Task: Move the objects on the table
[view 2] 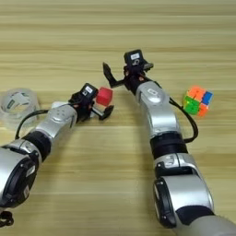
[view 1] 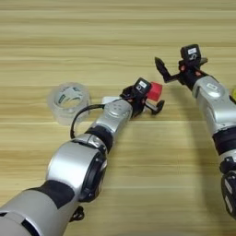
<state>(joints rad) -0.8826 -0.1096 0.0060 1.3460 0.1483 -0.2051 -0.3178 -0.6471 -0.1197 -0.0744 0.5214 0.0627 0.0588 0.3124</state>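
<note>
Left end effector [view 2: 102, 105]: arm stretched fwd, fingers spread, released, red cube [view 2: 104, 96] betw. them. Right end effector [view 2: 116, 73]: arm extended over counter [view 2: 55, 41], fingers apart, released. Tape roll [view 1: 68, 102] at left.

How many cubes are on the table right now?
2. A small red cube sits at the left gripper, near the table's middle. A multicoloured puzzle cube lies right of the right arm. The arms could hide others.

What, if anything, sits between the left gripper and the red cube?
Nothing visible. The left gripper is right at the red cube, its fingers open below and beside it. The tape roll lies further left, and the right gripper hovers open just beyond the cube.
</note>
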